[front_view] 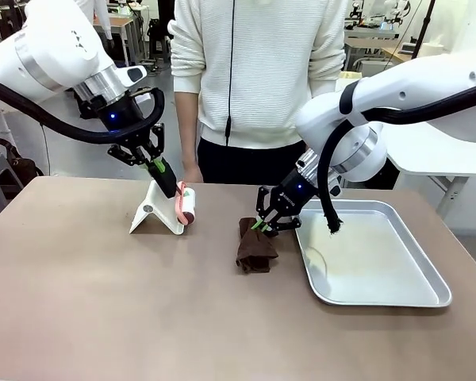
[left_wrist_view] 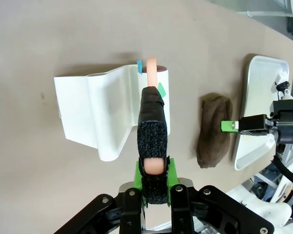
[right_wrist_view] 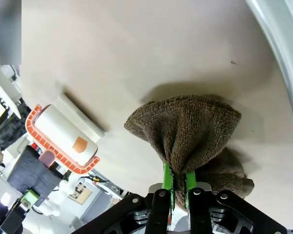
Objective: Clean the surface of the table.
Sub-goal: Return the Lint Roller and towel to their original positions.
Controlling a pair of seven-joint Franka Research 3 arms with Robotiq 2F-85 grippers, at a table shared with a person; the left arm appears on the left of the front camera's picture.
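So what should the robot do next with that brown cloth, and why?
Probably drag the brown cloth sideways across the table. The right end effector is already shut on its bunched top, and its lower part rests on the tabletop beside the silver tray, so wiping looks ready to start.

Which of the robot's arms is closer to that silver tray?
The right. Its gripper holds the brown cloth just beside the tray; the left gripper grips a lint roller farther off, across the table.
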